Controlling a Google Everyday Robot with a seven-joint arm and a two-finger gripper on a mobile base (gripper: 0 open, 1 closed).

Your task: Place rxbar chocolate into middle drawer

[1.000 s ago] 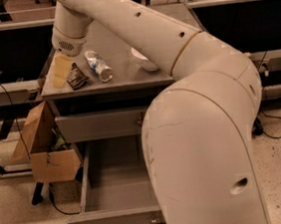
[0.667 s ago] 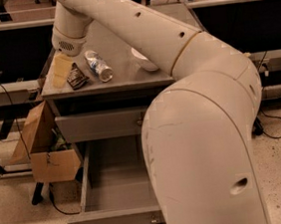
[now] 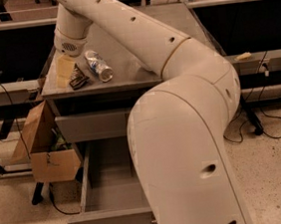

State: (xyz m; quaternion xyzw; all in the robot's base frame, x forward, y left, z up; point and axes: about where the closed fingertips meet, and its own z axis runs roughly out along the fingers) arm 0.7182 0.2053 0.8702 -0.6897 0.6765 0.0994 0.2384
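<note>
The rxbar chocolate, a small black wrapper, lies on the grey cabinet top near its front left corner. My gripper hangs from the long white arm, low over the top, just left of the bar and touching or nearly touching it. The middle drawer is pulled out below, with its grey box open; my arm hides its right part.
A clear plastic bottle lies on its side just right of the bar. The top drawer front is closed. An open cardboard box stands on the floor left of the cabinet. Cables run along the floor on the right.
</note>
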